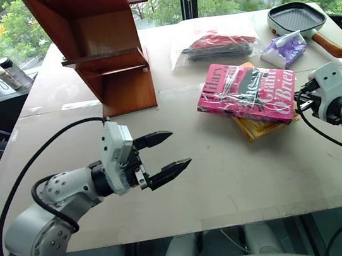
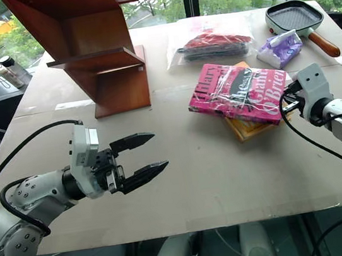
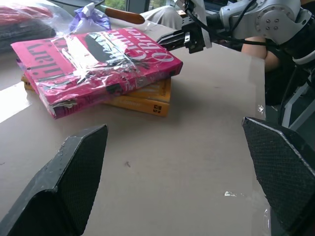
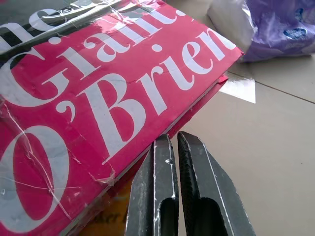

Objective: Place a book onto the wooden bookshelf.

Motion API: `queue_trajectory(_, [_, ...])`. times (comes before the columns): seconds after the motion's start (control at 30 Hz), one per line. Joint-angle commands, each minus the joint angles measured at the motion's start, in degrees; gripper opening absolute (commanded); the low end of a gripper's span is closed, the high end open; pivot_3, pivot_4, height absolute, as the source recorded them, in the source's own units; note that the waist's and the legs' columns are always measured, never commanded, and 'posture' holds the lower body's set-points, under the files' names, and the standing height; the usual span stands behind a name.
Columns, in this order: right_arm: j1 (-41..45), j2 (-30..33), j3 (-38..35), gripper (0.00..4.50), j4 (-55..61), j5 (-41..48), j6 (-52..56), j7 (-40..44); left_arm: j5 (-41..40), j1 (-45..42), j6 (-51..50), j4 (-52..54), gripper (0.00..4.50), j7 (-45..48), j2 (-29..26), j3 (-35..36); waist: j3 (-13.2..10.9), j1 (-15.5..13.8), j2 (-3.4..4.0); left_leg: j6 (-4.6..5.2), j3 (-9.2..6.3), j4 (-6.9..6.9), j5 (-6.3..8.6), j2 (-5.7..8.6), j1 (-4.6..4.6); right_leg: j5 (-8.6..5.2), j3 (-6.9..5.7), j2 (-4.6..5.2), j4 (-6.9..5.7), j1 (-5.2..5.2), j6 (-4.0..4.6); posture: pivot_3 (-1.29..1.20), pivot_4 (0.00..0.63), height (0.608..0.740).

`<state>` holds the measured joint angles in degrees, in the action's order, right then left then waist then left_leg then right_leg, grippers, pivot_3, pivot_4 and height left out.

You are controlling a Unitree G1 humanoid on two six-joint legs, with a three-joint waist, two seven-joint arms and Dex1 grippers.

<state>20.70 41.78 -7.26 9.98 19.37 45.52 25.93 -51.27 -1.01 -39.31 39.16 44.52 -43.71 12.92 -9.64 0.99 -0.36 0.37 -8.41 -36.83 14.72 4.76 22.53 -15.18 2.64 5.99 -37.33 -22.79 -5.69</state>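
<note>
Right now your right gripper sits pinched together with nothing in it, tips at the book's right edge, book lying flat atop a yellow book, wooden bookshelf well left of the book, left gripper spread wide over the table.

Book: magenta-pink cover, large white lettering, black panel, clear glossy wrap. Second book beneath it: yellow-orange. Wooden bookshelf toward the far left corner: polished reddish-brown. Tabletop: pale beige. Grill pan at the far right corner: black ribbed, pale rim, brown handle. Bag: purple and white
</note>
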Motion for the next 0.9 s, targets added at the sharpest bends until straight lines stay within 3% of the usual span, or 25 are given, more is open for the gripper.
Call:
queue_trajectory(0.03, [1.5, -1.7, 1.5, 0.04, 2.1, -0.3, -1.4, 0.8, 1.0, 1.2, 1.0, 1.1, 4.5, -1.9, 0.3, 0.9, 0.0, -0.1, 0.0, 0.0, 0.0, -0.01, 0.0, 0.0, 0.0, 0.0, 0.0, 0.0, -0.01, 0.0, 0.0, 0.0, 0.15, 0.74])
queue_trajectory(0.2, [1.1, -3.6, 2.0, 0.04, 2.3, -1.6, -2.3, 0.1, -3.3, 1.4, -4.9, 0.9, 4.5, -11.0, 2.5, 1.3, 0.0, -0.3, 0.0, 0.0, -0.02, -0.12, 0.0, 0.01, 0.01, 0.0, 0.0, 0.01, -0.08, 0.0, 0.0, 0.0, 0.15, 0.74])
queue_trajectory(0.33, [-5.5, 0.1, -5.1, 0.04, 6.1, 0.6, -5.4, 4.6, -14.3, -1.4, -13.2, -3.5, 4.5, -24.4, 7.9, 0.0, 0.0, -1.0, 0.01, 0.0, -0.1, -0.26, 0.01, 0.07, 0.05, 0.0, -0.03, 0.03, -0.22, 0.0, 0.0, 0.0, 0.15, 0.74])
queue_trajectory(0.43, [-16.9, 3.2, -13.7, 1.15, 13.9, 5.9, -7.8, 13.3, -22.8, -3.1, -16.4, -9.3, 4.5, -34.6, 15.0, -2.0, 0.0, -1.9, 0.04, 0.01, -0.12, -0.38, 0.01, 0.1, 0.09, 0.0, -0.04, 0.03, -0.29, 0.0, -0.01, 0.0, 0.15, 0.74])
queue_trajectory(0.57, [-34.3, 1.8, -32.1, 2.88, 27.8, 21.1, -8.4, 26.7, -35.9, -8.6, -18.1, -23.1, 4.5, -48.7, 26.0, -4.0, 0.1, -1.9, -0.01, 0.03, -0.16, -0.51, 0.02, 0.09, 0.1, 0.0, -0.08, 0.01, -0.4, 0.03, -0.02, 0.0, 0.15, 0.74])
queue_trajectory(0.6, [-36.2, 1.9, -33.6, 3.41, 29.3, 22.1, -8.8, 27.5, -37.5, -9.6, -18.2, -24.4, 4.5, -50.2, 26.9, -4.1, 0.1, -1.7, -0.04, 0.09, -0.13, -0.58, 0.06, 0.09, 0.07, 0.01, -0.05, 0.0, -0.52, 0.04, -0.02, 0.0, 0.15, 0.74])
queue_trajectory(0.7, [-39.5, 0.6, -37.3, 4.44, 33.5, 25.7, -9.6, 26.4, -44.7, -13.4, -16.9, -30.6, 4.5, -56.4, 31.1, -4.2, 0.2, -0.7, -0.3, 0.25, 0.05, -0.6, 0.15, 0.05, -0.25, 0.05, 0.18, -0.09, -0.64, 0.21, -0.06, 0.0, 0.15, 0.74])
queue_trajectory(0.77, [-42.0, -0.9, -38.5, 4.44, 36.8, 26.9, -10.4, 25.2, -47.8, -17.0, -15.2, -36.1, 4.5, -59.9, 35.5, -4.7, 0.2, -0.7, -0.3, 0.26, 0.08, -0.61, 0.16, 0.03, -0.84, 0.04, 0.2, -0.09, -0.58, 0.85, -0.09, 0.0, 0.15, 0.74])
queue_trajectory(0.9, [-47.0, -3.7, -39.7, 4.44, 43.2, 29.9, -12.0, 23.7, -47.2, -23.5, -10.3, -44.9, 4.5, -64.2, 44.7, -4.5, 0.2, -2.0, -0.42, 0.25, 0.03, -0.69, 0.15, 0.07, -0.91, 0.06, 0.05, -0.07, -0.47, 1.11, -0.13, 0.0, 0.15, 0.74])
